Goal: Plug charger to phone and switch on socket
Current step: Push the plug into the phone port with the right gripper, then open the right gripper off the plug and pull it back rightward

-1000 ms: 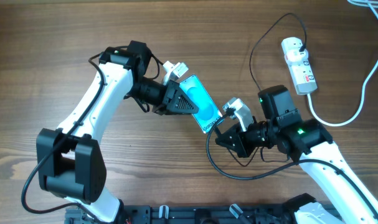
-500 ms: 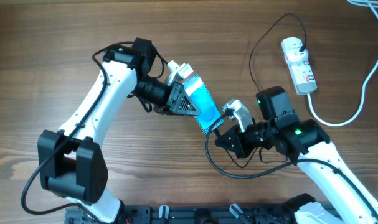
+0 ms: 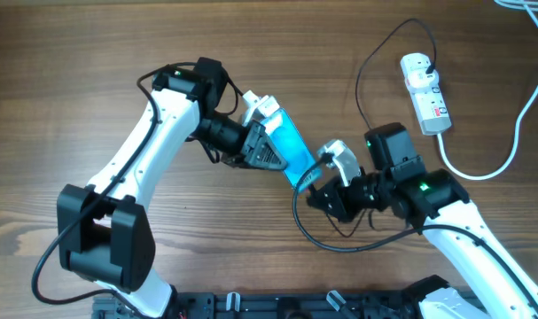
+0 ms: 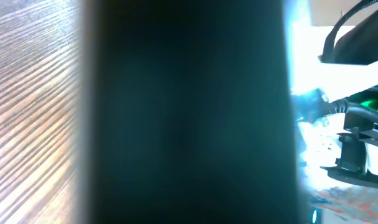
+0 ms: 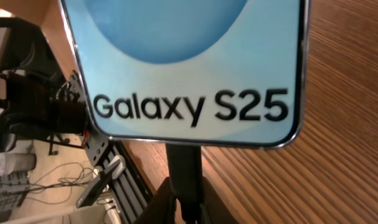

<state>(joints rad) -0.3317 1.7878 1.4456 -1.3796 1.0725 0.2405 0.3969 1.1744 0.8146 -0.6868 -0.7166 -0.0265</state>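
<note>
My left gripper (image 3: 261, 142) is shut on the phone (image 3: 287, 146) and holds it tilted on edge above the table. The phone's cyan screen shows in the overhead view, and its dark back fills the left wrist view (image 4: 182, 112). In the right wrist view the phone (image 5: 189, 62) shows "Galaxy S25" near its lower edge. My right gripper (image 5: 185, 190) is starting to open on the charger's black plug (image 5: 184, 165), whose tip meets the phone's lower edge; whether it is inserted I cannot tell. The black cable (image 3: 362, 84) runs to a white adapter (image 3: 417, 64) on the socket (image 3: 430, 105).
The socket's thick white cord (image 3: 508, 151) loops off the right edge. The black cable (image 3: 339, 248) also loops on the wood under my right arm. A black rail (image 3: 277, 306) runs along the table's front edge.
My left arm has moved the phone slightly and tilted it more on edge. My right gripper has stayed nearly still at the phone's lower end.
</note>
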